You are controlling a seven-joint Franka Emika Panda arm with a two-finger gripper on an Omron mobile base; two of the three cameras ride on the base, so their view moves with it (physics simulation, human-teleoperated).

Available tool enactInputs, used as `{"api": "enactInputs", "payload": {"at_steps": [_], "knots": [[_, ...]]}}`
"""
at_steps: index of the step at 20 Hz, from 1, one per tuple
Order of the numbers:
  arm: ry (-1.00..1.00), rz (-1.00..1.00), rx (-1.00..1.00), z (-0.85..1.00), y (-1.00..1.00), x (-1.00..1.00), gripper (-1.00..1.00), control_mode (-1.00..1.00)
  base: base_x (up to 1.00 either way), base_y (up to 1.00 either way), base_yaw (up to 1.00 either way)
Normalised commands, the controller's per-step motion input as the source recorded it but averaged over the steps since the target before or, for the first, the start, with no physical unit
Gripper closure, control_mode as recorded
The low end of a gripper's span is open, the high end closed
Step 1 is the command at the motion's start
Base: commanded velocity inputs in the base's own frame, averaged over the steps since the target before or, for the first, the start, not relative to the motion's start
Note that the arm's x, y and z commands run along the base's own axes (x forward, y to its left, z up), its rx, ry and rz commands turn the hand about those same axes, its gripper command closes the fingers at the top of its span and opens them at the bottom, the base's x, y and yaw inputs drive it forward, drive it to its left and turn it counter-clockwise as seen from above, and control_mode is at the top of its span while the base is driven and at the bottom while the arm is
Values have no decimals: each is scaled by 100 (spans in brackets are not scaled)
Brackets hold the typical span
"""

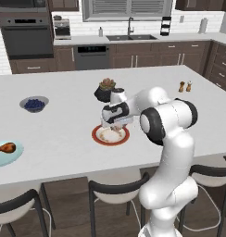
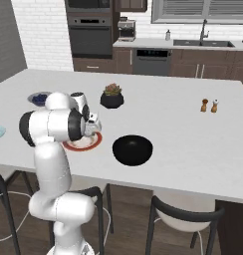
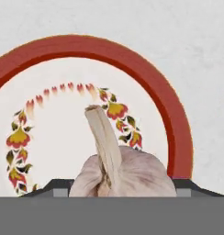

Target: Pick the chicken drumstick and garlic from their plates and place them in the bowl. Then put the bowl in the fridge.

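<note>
1. My gripper [image 1: 116,126] hangs low over the red-rimmed plate [image 1: 110,135].
2. The garlic [image 3: 125,172] sits between my fingers; I cannot tell whether they clamp it.
3. The drumstick [image 1: 5,148] lies on the blue plate [image 1: 4,156].

The garlic [image 3: 120,172] is looking papery and dry, with thin lines running up its pale skin and stalk, and it is sitting on a smooth plate [image 3: 178,133] with a shiny red rim and painted flowers. The counter [image 1: 64,92] is looking like matt white stone with tiny specks, the black bowl [image 2: 133,149] is looking smooth and a little shiny, and the robot arm [image 1: 168,139] is looking like glossy white plastic. The drumstick [image 1: 5,148] is shining orange-brown on a smooth pale blue plate [image 1: 13,156], and the cabinets [image 1: 147,55] are looking like dark brown wood.
</note>
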Motion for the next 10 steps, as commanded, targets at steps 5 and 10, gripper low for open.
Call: {"api": "enactInputs", "payload": {"at_steps": [5,10], "knots": [[-20,-17,4,97,-100,-100,100,-100,0,0,0],[-15,-16,0,100,-100,-90,100,-100,0,0,0]]}}
